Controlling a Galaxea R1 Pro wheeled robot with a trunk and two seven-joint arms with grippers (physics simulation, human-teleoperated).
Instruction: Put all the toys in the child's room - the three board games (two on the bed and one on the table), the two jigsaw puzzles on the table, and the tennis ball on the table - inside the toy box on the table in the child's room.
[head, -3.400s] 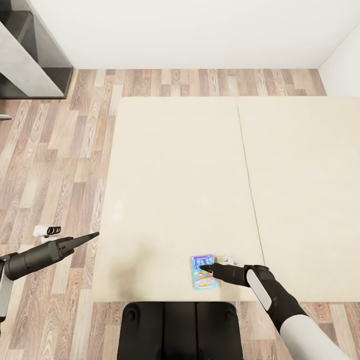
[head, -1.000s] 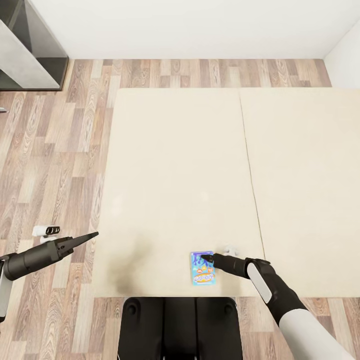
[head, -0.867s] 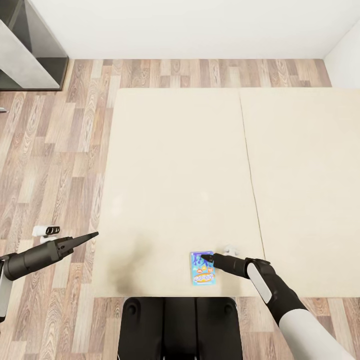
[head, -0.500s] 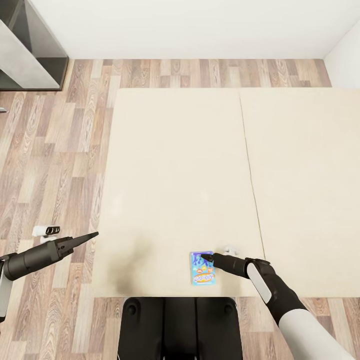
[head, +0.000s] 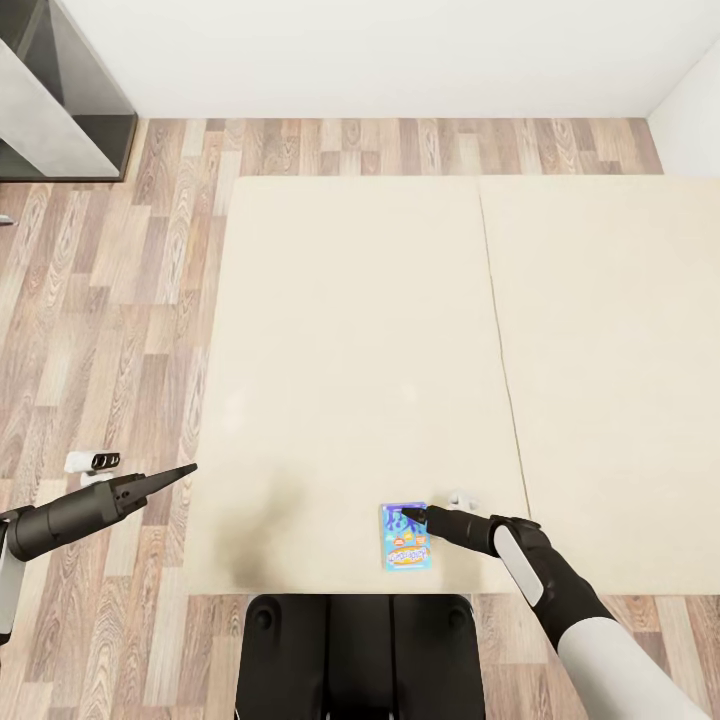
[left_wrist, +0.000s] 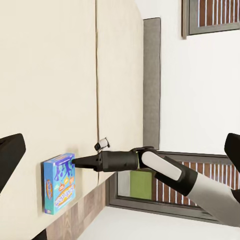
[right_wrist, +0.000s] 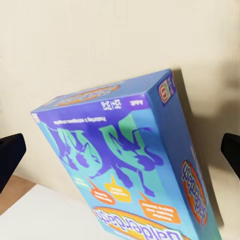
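Beige bed (head: 350, 350), blue board game (head: 406, 537) lengthwise toward the wall (flat), right gripper (head: 410, 516) spread above.

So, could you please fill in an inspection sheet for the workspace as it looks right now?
Surface: beige bed, bare mattress with a seam.
Job's things: blue board game flat near the bed's near edge.
Clutter: none seen.
Grippers: right gripper at the game's top edge, fingers spread in its wrist view; left gripper over the floor, open.
Cables: nothing seen.
Surroundings: wood-plank floor, white wall, grey shelf unit.
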